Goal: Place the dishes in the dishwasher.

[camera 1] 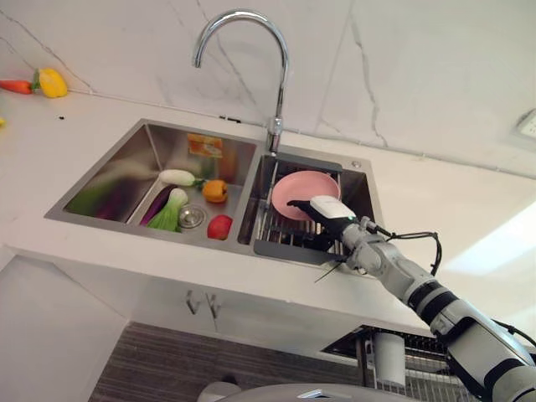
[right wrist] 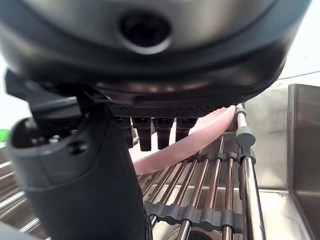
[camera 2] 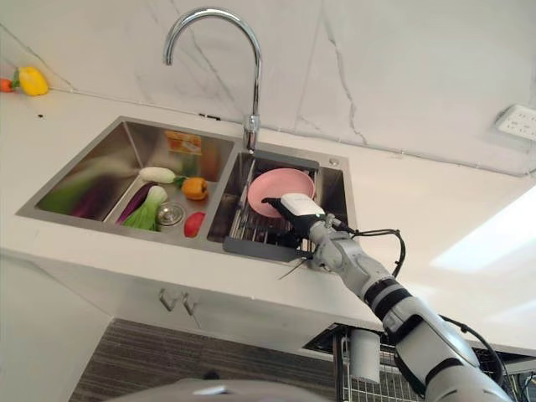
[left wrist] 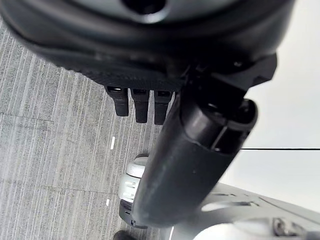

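One pink plate (camera 1: 303,191) stands tilted on the wire rack (camera 1: 280,228) in the right basin of the double sink (camera 1: 151,134). Right hand (camera 1: 322,213) reaches over the rack just in front of the plate, fingers (right wrist: 159,131) relaxed and apart, gripping nothing; contact with the plate can't be told. Left hand (left wrist: 150,107) hangs above the floor, fingers loose, empty. Left basin holds several vegetables, incl. one red tomato (camera 1: 219,226) and one orange pepper (camera 1: 215,190). One tap (camera 1: 243,59). On the worktop (camera 1: 75,126): one yellow pepper (camera 1: 52,82), one carrot (camera 1: 15,86).

pink plate (camera 1: 301,191), steel sink (camera 1: 126,172), white marble wall (camera 1: 419,75), yellow pepper (camera 1: 52,82)
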Tool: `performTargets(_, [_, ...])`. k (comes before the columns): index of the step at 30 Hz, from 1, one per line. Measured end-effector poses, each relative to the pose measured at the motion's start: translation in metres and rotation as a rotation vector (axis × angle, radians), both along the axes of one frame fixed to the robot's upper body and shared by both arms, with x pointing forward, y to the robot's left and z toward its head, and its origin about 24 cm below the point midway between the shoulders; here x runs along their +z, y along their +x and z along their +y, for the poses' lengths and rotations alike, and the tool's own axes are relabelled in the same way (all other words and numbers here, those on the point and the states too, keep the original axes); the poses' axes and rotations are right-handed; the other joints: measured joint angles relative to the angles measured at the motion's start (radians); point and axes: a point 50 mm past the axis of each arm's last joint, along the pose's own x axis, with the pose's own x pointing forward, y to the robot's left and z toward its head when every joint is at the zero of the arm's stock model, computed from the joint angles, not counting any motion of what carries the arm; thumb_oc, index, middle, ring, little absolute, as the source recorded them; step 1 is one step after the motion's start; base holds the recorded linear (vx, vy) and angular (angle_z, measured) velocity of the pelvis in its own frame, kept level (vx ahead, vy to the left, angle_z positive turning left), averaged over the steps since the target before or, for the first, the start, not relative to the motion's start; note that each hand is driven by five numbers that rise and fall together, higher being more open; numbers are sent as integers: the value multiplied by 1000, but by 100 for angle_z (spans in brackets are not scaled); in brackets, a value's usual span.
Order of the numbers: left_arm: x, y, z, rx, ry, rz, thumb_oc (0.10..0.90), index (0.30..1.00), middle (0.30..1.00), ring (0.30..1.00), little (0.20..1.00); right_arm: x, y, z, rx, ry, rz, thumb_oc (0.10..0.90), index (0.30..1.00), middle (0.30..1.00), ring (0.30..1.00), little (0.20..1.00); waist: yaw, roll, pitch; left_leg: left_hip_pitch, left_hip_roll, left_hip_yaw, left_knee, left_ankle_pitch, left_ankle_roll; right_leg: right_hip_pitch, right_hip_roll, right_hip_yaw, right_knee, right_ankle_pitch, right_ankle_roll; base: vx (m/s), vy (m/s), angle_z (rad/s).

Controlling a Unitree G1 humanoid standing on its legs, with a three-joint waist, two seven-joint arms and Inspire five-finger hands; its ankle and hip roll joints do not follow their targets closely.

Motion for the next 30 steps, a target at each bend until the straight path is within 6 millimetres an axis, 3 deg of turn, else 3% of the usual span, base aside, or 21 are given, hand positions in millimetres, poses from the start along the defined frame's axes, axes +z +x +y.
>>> performTargets(1, [0, -1, 0, 1, 0, 2, 800, 900, 900, 900, 900, 0, -2, -1, -8, 15, -9, 609, 613, 613, 613, 613, -1, 0, 0, 3, 0, 0, 0, 2, 0, -1, 0, 0, 0, 0, 0, 0, 0, 0])
performTargets(2, [0, -1, 0, 1, 1, 2, 800, 900, 900, 900, 900, 1, -3, -1, -13, 26, -14, 456, 385, 385, 385, 385, -1, 3, 2, 3, 0, 0, 0, 3, 1, -1, 0, 0, 0, 0, 0, 0, 0, 0])
performTargets(3, [0, 0, 0, 1, 1, 1, 800, 900, 900, 900, 900, 1, -4, -2, -18, 33, -22, 400, 300, 300, 300, 300, -1, 0, 1, 3, 0, 0, 0, 3, 1, -1, 0, 0, 0, 0, 0, 0, 0, 0])
performTargets(9, [0, 2, 0, 1, 10, -7, 800, 900, 900, 900, 900, 5, -10, 1, -15, 66, -72, 400, 300, 300, 300, 300, -5, 11, 10, 5, 0, 2, 0, 9, 9, 0, 0, 1, 1, 1, 0, 0, 0, 0])
performTargets(12, [0, 3, 0, 0, 12, -10, 800, 900, 900, 900, 900, 5, -12, 3, 0, 59, -97, 400, 300, 300, 300, 300, -5, 10, 11, 9, 0, 2, 0, 9, 9, 4, 0, 1, 1, 1, 0, 0, 0, 0])
performTargets(16, [0, 5, -1, -1, 12, -18, 800, 900, 900, 900, 900, 24, -14, 6, -4, 142, -201, 400, 300, 300, 300, 300, -8, 9, 23, 17, 0, 3, -2, 7, 7, 11, 0, 2, 0, 1, 0, 0, 0, 0])
performTargets(24, [0, 3, -1, 2, 22, -12, 800, 900, 900, 900, 900, 28, -19, 2, -27, 187, -231, 400, 300, 300, 300, 300, -5, 4, 32, 18, 1, 5, -1, 2, -1, 11, 0, 3, 1, 1, 0, 0, 0, 0])
performTargets(30, [0, 3, -2, 5, 33, -14, 800, 900, 900, 900, 900, 30, -27, -1, -109, 368, -238, 400, 300, 300, 300, 300, -11, 6, 34, 19, 1, 7, -1, 7, 7, 11, 1, 5, 1, 1, 0, 0, 0, 0])
